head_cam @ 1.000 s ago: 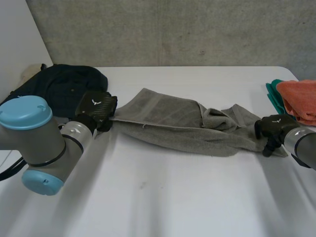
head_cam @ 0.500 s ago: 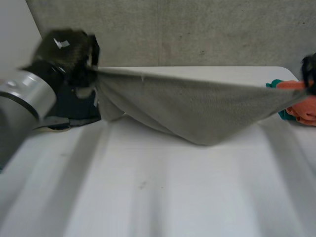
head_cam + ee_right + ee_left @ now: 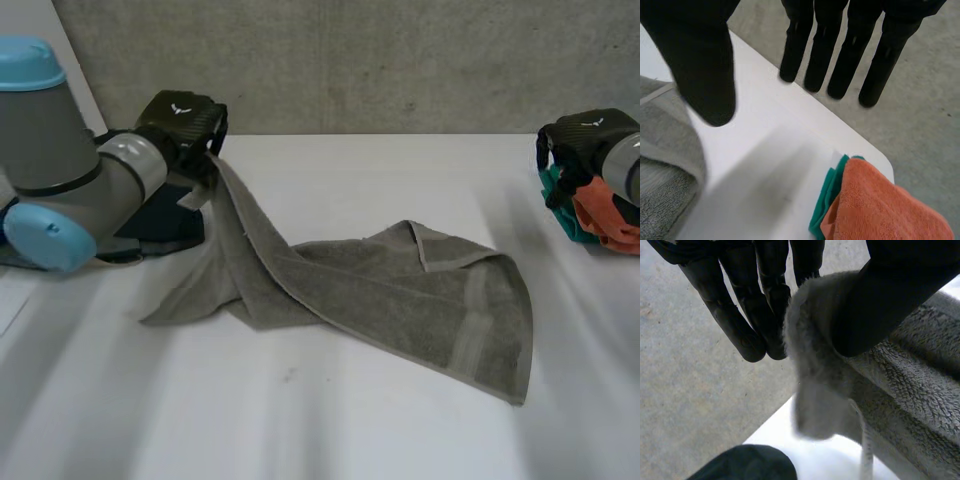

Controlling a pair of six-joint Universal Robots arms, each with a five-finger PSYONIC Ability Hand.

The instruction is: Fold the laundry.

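A grey towel (image 3: pixel 400 295) lies crumpled across the middle of the white table (image 3: pixel 330 420), its left end rising off the surface. My left hand (image 3: pixel 185 125), raised at the table's far left, pinches that end between thumb and fingers; in the left wrist view the towel edge (image 3: pixel 815 340) is squeezed under the thumb (image 3: pixel 880 305). My right hand (image 3: pixel 580 140) hovers at the far right, apart from the towel. Its fingers (image 3: pixel 840 55) hang straight, with nothing in them. The towel's right end (image 3: pixel 670 150) lies loose on the table under the thumb.
A dark garment (image 3: pixel 160 225) lies at the far left behind my left arm. An orange cloth (image 3: pixel 605 210) lies over a teal one (image 3: pixel 560 210) at the right edge, just under my right hand. A concrete wall stands behind the table.
A second ago the towel lay rumpled with a hand at each end. Both hands then lifted it taut. Now my right hand has let go and the towel has dropped onto the table.
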